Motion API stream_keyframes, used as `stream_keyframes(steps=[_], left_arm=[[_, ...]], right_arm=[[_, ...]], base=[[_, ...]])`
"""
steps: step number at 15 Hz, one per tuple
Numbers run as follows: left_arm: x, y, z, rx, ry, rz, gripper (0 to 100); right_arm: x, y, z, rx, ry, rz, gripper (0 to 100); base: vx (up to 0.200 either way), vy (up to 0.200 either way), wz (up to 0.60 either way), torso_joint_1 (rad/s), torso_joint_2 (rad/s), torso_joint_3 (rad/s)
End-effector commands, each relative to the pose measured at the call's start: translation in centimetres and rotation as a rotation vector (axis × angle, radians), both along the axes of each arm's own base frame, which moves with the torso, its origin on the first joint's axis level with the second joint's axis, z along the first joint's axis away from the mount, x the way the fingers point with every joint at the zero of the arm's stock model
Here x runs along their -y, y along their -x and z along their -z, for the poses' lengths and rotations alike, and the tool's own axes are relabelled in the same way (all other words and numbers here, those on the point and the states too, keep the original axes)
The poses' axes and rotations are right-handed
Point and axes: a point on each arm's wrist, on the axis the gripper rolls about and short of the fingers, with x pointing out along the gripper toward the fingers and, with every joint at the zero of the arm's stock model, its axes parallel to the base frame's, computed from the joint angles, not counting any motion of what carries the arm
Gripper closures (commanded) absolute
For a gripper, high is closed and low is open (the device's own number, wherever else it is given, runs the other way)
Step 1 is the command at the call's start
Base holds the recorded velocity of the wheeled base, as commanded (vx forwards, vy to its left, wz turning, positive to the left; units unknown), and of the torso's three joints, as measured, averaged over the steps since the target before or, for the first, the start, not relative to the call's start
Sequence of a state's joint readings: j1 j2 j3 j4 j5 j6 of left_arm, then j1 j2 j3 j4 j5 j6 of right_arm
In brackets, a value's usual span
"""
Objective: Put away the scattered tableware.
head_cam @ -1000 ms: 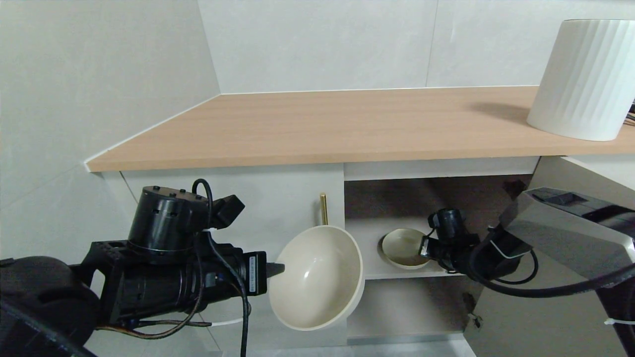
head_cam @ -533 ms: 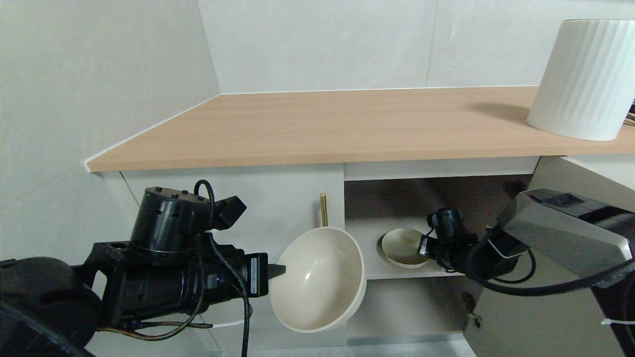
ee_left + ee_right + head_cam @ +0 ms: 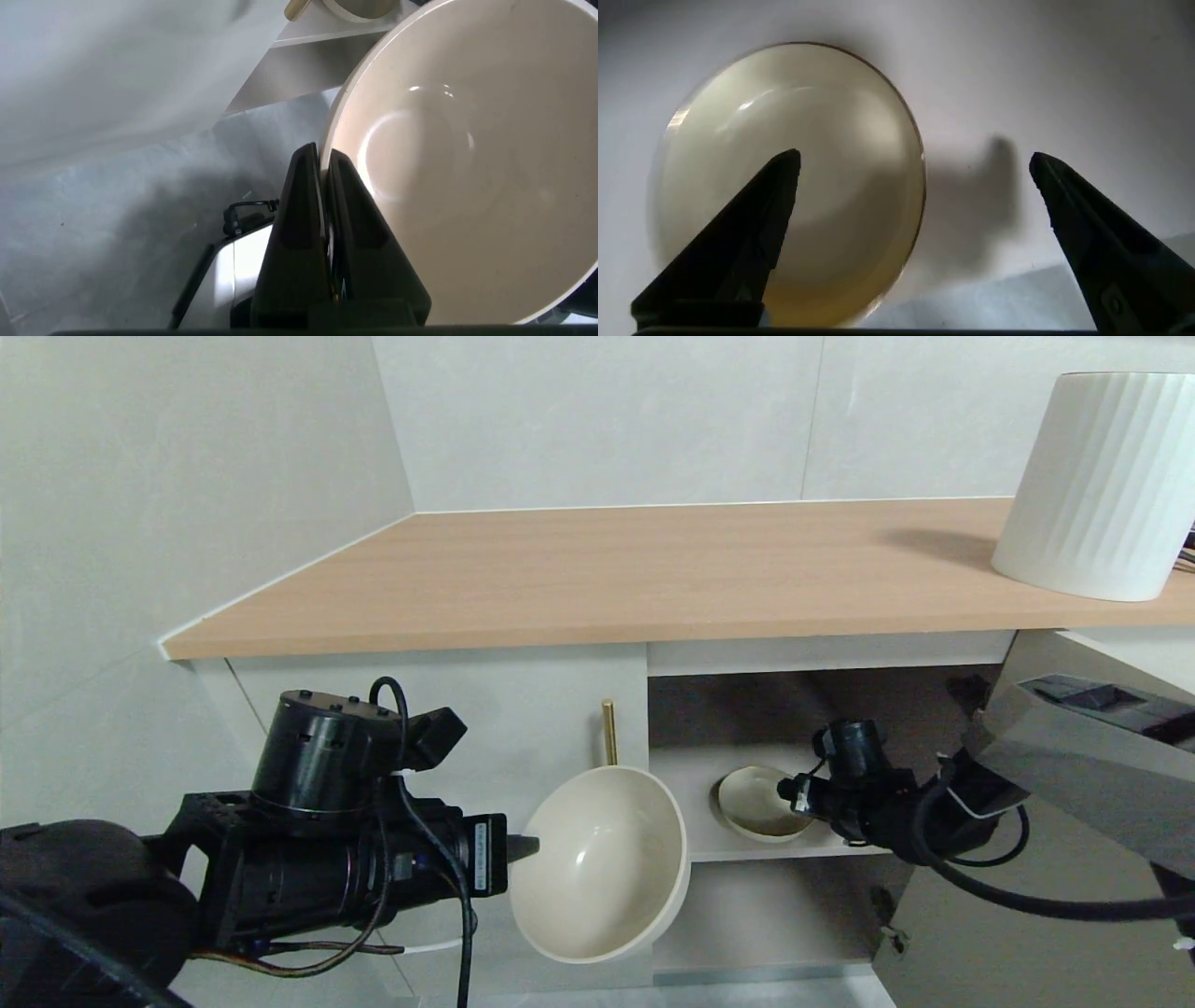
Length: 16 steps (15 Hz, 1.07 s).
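Observation:
A large cream bowl (image 3: pixel 597 863) hangs tilted in front of the closed left cabinet door, its opening facing me. My left gripper (image 3: pixel 525 846) is shut on its rim, and the left wrist view shows the fingers (image 3: pixel 304 201) pinching the bowl (image 3: pixel 448 159) edge. A small cream dish (image 3: pixel 754 803) lies on the upper shelf (image 3: pixel 695 784) of the open cabinet. My right gripper (image 3: pixel 790 793) stands just right of that dish. In the right wrist view the right gripper (image 3: pixel 913 163) is open, with the dish (image 3: pixel 785 187) lying flat beyond its fingers and nothing held.
A wooden countertop (image 3: pixel 635 569) runs above the cabinet, with a tall white ribbed cylinder (image 3: pixel 1102 485) at its right end. A gold handle (image 3: pixel 608 730) sits on the closed door. The open door (image 3: pixel 1092 649) stands at the right. A lower compartment (image 3: pixel 775 915) lies beneath the shelf.
The right arm has shifted slightly right and up, with the dish left lying on the shelf. The left arm with the bowl has barely moved.

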<state>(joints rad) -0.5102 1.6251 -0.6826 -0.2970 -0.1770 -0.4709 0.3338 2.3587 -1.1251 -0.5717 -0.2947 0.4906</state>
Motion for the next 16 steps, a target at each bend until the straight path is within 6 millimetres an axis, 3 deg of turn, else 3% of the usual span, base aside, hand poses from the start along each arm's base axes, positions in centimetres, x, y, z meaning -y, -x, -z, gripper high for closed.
stream_keyframes(steps=[1, 2, 3, 4, 6, 9, 13, 16], left_arm=[[0.5, -0.3, 0.9, -0.023, -0.032, -0.008, 100], [0.7, -0.3, 1.2, -0.027, -0.046, -0.015, 100], [1.2, -0.4, 1.9, -0.029, -0.088, -0.038, 100], [1.4, -0.5, 2.1, -0.033, -0.102, -0.042, 100], [2.3, -0.3, 3.5, -0.058, -0.157, -0.039, 100], [3.4, 1.1, 4.5, -0.081, -0.192, 0.015, 100], [3.7, 1.0, 4.9, -0.09, -0.202, 0.02, 100], [3.7, 1.0, 4.9, -0.089, -0.201, 0.02, 100]], right_arm=[[-1.4, 6.0, -6.3, 0.017, 0.026, -0.192, 0], [-1.7, 7.1, -7.2, 0.014, 0.027, -0.239, 0], [-2.7, 10.1, -9.6, 0.025, 0.009, -0.347, 0], [-2.9, 11.0, -10.3, 0.025, 0.008, -0.378, 0], [-4.2, 14.8, -13.0, 0.027, -0.013, -0.506, 0], [-5.0, 18.8, -14.8, 0.028, -0.085, -0.7, 0], [-5.6, 21.5, -14.3, -0.005, -0.045, -0.865, 0], [-6.3, 21.6, -13.1, -0.044, -0.019, -0.882, 0]], base=[[0.0, 0.0, 0.0, 0.0, 0.0, 0.0], [0.0, 0.0, 0.0, 0.0, 0.0, 0.0], [0.0, 0.0, 0.0, 0.0, 0.0, 0.0], [0.0, 0.0, 0.0, 0.0, 0.0, 0.0], [0.0, 0.0, 0.0, 0.0, 0.0, 0.0], [0.0, 0.0, 0.0, 0.0, 0.0, 0.0], [0.0, 0.0, 0.0, 0.0, 0.0, 0.0], [0.0, 0.0, 0.0, 0.0, 0.0, 0.0]])
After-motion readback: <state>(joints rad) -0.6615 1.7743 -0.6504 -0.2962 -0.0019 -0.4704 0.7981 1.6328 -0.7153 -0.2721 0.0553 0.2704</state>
